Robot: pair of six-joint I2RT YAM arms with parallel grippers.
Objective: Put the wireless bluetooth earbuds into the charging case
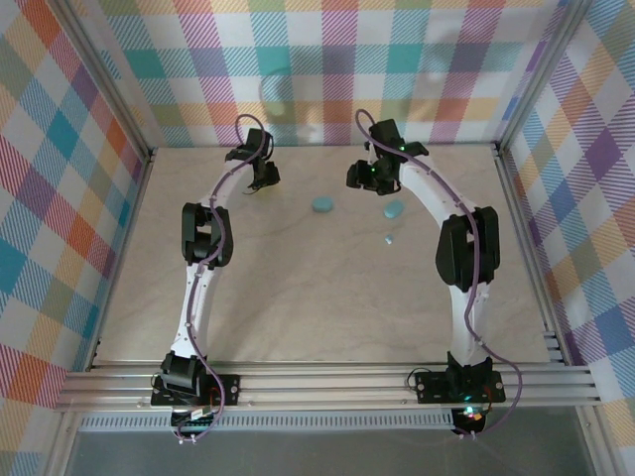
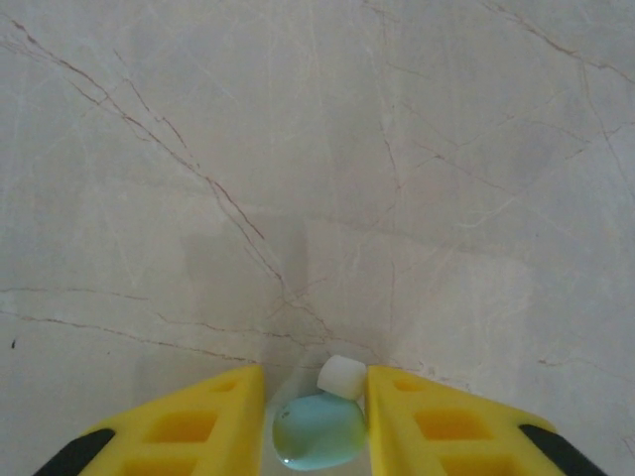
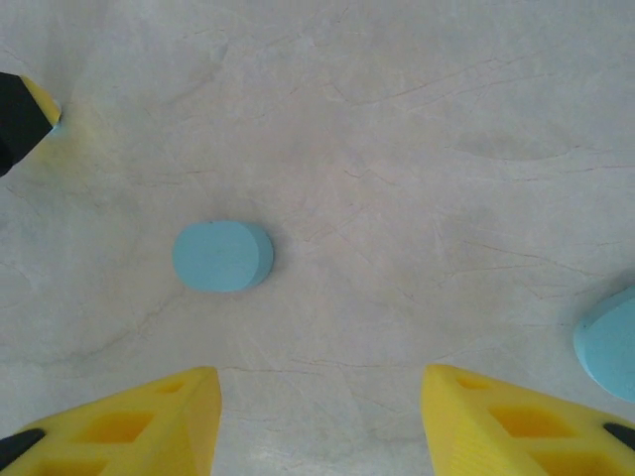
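Note:
A pale-blue earbud with a white tip sits between the yellow fingers of my left gripper, which is shut on it over bare marble. In the top view that left gripper hangs at the back left. My right gripper is open with nothing between its fingers; seen from above, this right gripper is at the back centre. A closed light-blue oval case lies ahead of it to the left, the same case lying between the two grippers. A second case lies under the right arm. A loose earbud lies nearer me.
The second case is cut by the right edge of the right wrist view. A tip of the left gripper's finger pokes in at the top left there. Checked walls surround the marble table.

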